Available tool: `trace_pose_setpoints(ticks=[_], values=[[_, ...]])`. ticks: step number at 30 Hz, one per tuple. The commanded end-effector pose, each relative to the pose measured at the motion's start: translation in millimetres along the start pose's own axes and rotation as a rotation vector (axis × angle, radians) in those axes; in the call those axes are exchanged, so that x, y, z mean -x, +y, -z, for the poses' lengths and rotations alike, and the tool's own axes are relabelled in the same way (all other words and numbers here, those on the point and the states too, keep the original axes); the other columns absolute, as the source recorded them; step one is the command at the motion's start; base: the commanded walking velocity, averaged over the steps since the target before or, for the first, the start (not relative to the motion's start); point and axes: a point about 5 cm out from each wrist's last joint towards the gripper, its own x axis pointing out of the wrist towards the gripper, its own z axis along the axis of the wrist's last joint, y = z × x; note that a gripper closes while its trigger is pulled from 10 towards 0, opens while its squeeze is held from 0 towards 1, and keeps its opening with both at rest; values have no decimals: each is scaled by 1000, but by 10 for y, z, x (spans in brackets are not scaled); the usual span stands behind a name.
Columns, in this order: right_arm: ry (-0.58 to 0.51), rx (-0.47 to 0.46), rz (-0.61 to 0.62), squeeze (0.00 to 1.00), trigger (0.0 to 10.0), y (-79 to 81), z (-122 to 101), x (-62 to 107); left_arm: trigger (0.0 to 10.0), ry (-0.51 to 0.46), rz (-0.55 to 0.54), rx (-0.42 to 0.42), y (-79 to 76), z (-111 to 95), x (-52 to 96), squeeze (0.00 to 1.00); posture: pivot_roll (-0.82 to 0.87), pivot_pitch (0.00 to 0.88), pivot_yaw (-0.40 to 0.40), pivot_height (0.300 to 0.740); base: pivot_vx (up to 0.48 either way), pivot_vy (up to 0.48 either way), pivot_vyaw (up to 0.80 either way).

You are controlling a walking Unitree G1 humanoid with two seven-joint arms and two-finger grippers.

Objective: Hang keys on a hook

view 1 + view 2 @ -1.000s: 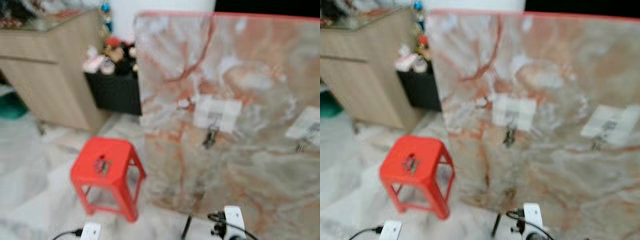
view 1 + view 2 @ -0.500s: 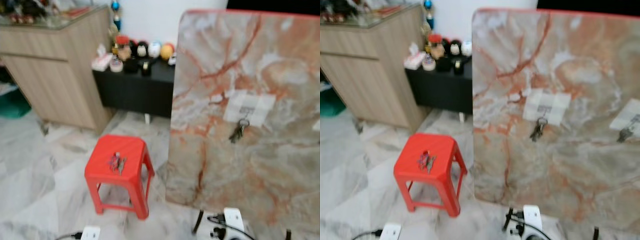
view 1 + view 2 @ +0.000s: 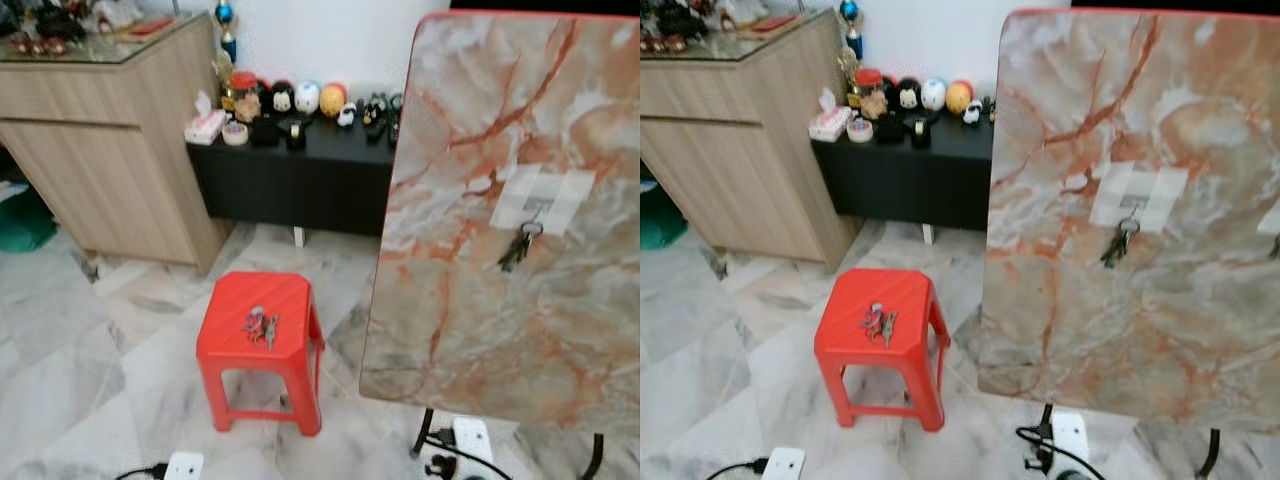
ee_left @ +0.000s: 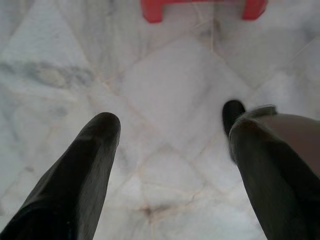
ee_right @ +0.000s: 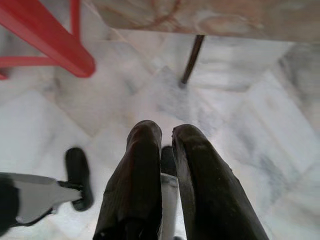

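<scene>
A marble-tiled floor point(image 3: 60, 360) carries a red stool point(image 3: 262, 345) with the keys point(image 3: 261, 325) lying on its seat, not yet picked up. Beside it stands a marbled board point(image 3: 1140, 250) where another bunch point(image 3: 1118, 242) hangs. The left pincer point(image 4: 167, 150) hangs released, the right pincer point(image 5: 167, 150) clenched and empty, both above the floor.

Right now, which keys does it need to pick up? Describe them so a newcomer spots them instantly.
Find the red plastic stool on the white marble floor, left of the upright marble-patterned board. A small loose bunch of keys with red bits lies flat on the middle of its seat. Unlike the dark keys hanging from the taped hook on the board, this bunch hangs on nothing.
</scene>
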Motion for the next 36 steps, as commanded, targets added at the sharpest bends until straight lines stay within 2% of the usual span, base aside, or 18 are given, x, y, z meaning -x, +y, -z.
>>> trace_pose_setpoints(ticks=[1,36], values=[[-8,-9,-13,0,10000,56,-22,-11,10000,26,-12,-11,54,80,14,0,-13,16,2,740,0,307,0],[-9,-8,-16,0,10000,55,-29,-12,10000,27,-4,-18,20,84,15,0,-10,30,-3,740,0,311,0]])
